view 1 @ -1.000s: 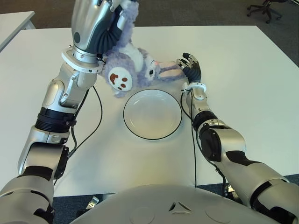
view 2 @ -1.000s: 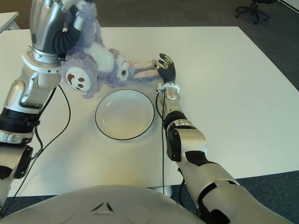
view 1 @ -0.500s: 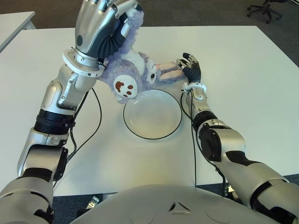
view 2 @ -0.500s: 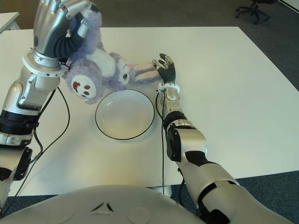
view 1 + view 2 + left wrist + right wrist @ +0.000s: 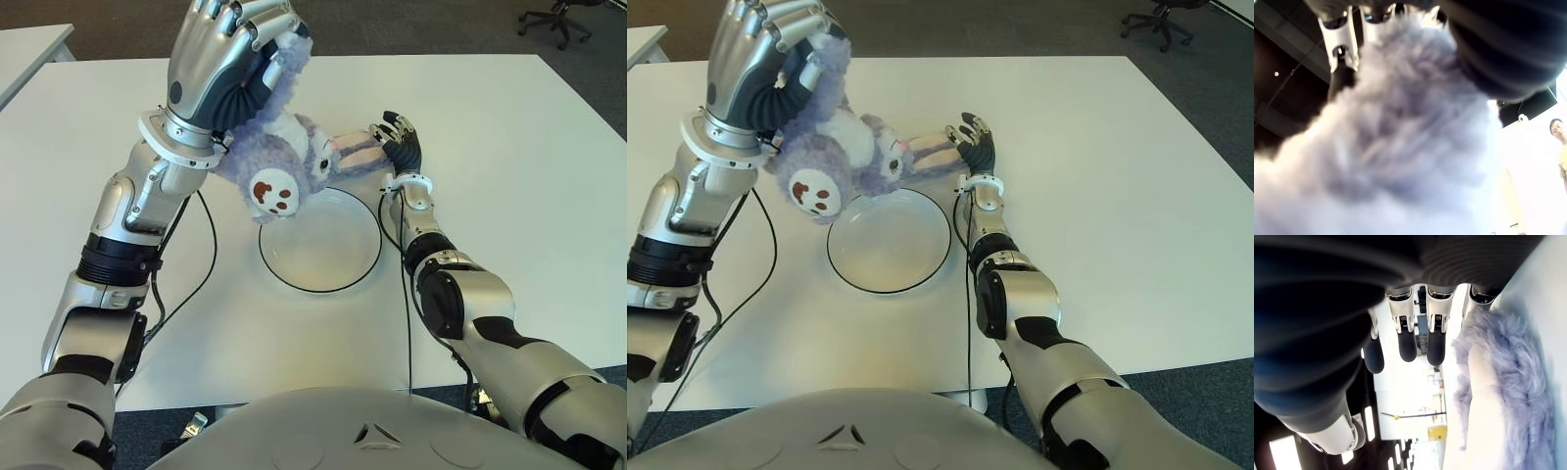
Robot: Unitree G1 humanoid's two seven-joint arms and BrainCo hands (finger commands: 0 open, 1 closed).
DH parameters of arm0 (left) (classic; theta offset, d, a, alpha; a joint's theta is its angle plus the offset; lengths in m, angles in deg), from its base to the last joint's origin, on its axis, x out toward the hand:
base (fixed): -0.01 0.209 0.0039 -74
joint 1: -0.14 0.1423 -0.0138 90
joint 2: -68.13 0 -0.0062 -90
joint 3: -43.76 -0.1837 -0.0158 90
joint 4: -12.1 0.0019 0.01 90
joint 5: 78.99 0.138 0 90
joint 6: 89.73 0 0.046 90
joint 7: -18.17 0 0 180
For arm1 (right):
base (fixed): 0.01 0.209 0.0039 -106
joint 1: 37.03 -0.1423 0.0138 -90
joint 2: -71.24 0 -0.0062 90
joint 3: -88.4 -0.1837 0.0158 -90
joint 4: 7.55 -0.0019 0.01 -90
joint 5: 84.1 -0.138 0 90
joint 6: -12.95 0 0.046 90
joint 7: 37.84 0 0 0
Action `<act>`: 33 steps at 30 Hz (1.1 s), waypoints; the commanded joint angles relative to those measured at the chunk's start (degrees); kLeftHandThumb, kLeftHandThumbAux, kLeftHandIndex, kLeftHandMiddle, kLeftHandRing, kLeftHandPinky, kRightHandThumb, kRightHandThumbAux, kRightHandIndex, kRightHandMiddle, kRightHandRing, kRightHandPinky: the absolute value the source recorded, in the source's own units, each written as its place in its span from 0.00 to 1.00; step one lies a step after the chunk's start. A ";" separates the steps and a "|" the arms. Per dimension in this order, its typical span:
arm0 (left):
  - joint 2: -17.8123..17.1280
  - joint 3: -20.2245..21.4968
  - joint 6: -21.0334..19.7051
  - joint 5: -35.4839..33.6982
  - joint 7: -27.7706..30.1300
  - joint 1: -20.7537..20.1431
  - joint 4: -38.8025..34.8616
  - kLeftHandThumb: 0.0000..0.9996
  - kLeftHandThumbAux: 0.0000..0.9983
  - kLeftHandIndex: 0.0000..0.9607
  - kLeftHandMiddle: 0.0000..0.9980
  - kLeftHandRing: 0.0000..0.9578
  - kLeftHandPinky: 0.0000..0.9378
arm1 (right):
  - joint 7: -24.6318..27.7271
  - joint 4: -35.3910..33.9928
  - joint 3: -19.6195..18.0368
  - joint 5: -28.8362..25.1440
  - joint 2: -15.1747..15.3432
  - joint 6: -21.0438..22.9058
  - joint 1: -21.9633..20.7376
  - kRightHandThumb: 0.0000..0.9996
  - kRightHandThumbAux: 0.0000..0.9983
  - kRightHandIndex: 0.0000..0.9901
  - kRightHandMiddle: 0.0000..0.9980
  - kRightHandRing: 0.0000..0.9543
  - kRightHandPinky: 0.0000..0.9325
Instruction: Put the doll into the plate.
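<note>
My left robot hand (image 5: 230, 59) is clamped around the fluffy purple plush doll (image 5: 279, 162), dangling it above the far rim of the white round plate (image 5: 319, 240) mid-table. Soft, floppy, light; body grip seems right. Right robot hand (image 5: 397, 137), fingers relaxed, sits beside its ears.

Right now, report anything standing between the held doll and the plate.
Nothing visible does. The left hand grips the doll above the empty plate's far-left rim. The right hand shows beside the doll's ears, past the plate's far-right rim.
</note>
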 commanded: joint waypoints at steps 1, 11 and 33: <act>0.53 -0.40 -0.14 0.59 1.60 1.52 -1.04 0.85 0.66 0.46 0.49 0.75 0.78 | -0.22 3.27 -0.02 -0.29 -1.44 2.88 5.68 0.39 0.75 0.21 0.15 0.16 0.22; 1.69 -0.53 -0.49 2.21 1.59 2.10 -2.31 0.85 0.66 0.46 0.49 0.74 0.76 | -0.20 3.25 -0.04 -0.37 -1.58 2.78 5.77 0.40 0.74 0.21 0.16 0.16 0.22; 5.33 -1.61 -3.97 3.24 5.66 4.90 -6.65 0.85 0.67 0.41 0.58 0.67 0.66 | -0.64 2.84 0.58 -0.24 -2.14 2.54 6.09 0.64 0.74 0.38 0.15 0.18 0.26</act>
